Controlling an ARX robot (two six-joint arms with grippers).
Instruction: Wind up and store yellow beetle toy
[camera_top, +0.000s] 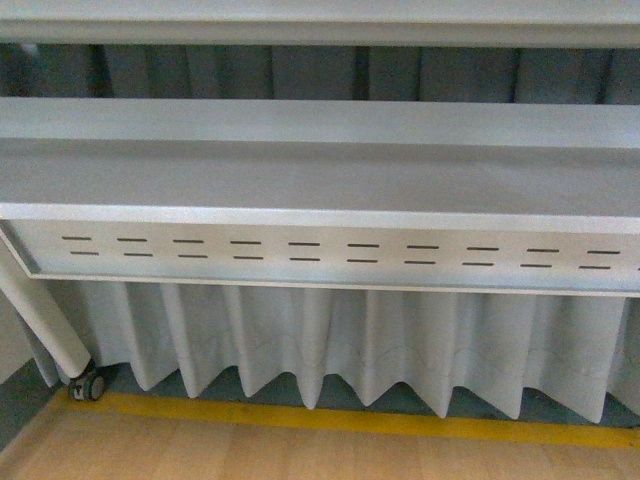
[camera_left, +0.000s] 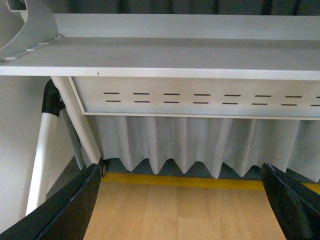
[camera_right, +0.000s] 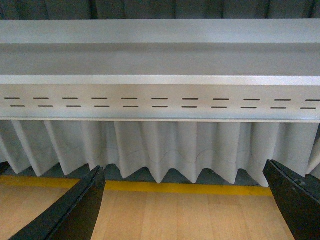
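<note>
The yellow beetle toy is out of view in every frame. My left gripper is open, its two black fingers spread wide over bare wooden floor with nothing between them. My right gripper is open as well, its black fingers far apart above the same wood floor, holding nothing. Neither arm shows in the front view.
A grey metal table with a slotted apron spans the view ahead. A pleated white curtain hangs below it, above a yellow floor stripe. A white table leg and a caster wheel stand at the left.
</note>
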